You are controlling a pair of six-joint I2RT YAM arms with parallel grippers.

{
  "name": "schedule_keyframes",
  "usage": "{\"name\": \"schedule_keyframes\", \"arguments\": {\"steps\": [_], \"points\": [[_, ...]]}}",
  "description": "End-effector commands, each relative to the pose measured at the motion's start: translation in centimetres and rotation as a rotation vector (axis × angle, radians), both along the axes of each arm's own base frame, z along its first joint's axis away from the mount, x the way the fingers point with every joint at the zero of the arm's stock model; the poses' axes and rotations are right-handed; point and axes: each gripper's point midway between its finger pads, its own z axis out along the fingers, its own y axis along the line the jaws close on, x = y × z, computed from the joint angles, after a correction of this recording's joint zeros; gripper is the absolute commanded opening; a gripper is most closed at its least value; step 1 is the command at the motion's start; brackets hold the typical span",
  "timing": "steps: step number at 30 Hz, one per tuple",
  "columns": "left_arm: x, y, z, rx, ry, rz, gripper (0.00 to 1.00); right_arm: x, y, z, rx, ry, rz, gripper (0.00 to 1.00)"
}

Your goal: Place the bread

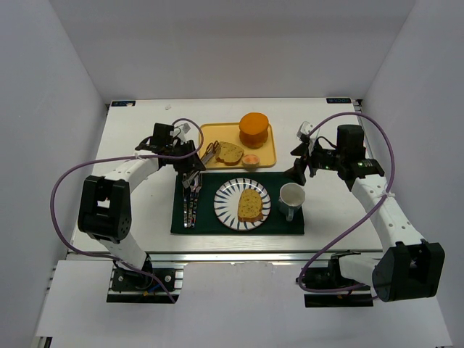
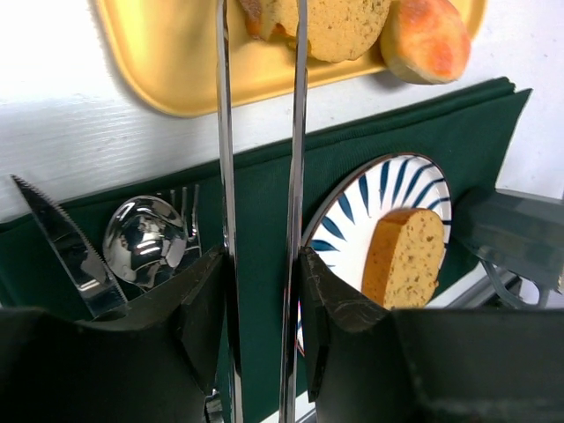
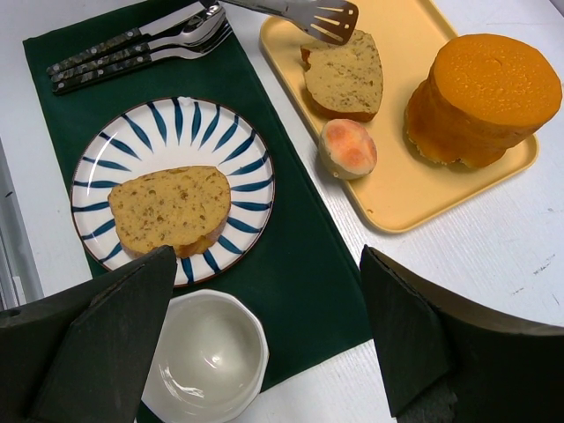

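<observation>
One bread slice [image 1: 251, 204] lies flat on the blue-striped plate [image 1: 226, 210]; it also shows in the left wrist view [image 2: 407, 256] and the right wrist view [image 3: 172, 210]. The second slice [image 1: 230, 153] lies on the yellow tray [image 1: 217, 134], also seen by the right wrist [image 3: 345, 77]. My left gripper [image 1: 190, 161] [image 2: 264, 264] is shut on metal tongs [image 2: 295, 132], whose tips [image 3: 313, 16] reach the tray slice's edge; whether they pinch it I cannot tell. My right gripper [image 1: 301, 170] [image 3: 269, 344] is open and empty above the cup.
A thick orange puck [image 1: 254, 129] and a small round bun [image 1: 251, 159] sit on the tray. A white cup [image 1: 291, 197] stands right of the plate on the dark green mat [image 1: 290, 226]. A knife, spoon and fork [image 1: 191, 203] lie on the mat's left.
</observation>
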Motion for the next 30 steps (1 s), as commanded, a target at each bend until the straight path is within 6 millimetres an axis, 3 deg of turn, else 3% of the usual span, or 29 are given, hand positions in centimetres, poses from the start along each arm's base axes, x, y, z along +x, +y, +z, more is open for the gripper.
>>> {"name": "schedule_keyframes", "arguments": {"steps": [1,7,14,18,24,27,30], "points": [[-0.4,-1.1,2.2,-0.071,-0.055,-0.056,0.46,0.2,0.1,1.2,0.018,-0.043,0.006,0.89],[-0.8,-1.3,2.0,-0.077,-0.043,-0.067,0.43,0.1,0.1,1.2,0.019,-0.041,0.009,0.89],[-1.0,-1.6,1.7,-0.090,-0.026,-0.089,0.15,0.2,0.1,1.4,0.019,-0.046,0.007,0.89],[-0.6,-1.5,4.6,-0.108,-0.100,-0.075,0.00,0.1,0.1,1.5,0.017,-0.046,0.006,0.89],[-1.6,-0.1,9.8,-0.118,-0.193,0.008,0.00,-0.1,0.1,1.4,0.019,-0.041,0.010,0.89],[-3.9,0.3,11.3,-0.137,-0.211,0.019,0.00,-0.1,0.1,1.4,0.020,-0.038,0.010,0.89],[-7.4,0.1,11.5,-0.194,-0.180,0.008,0.00,-0.1,0.1,1.4,0.019,-0.037,0.010,0.89]]}}
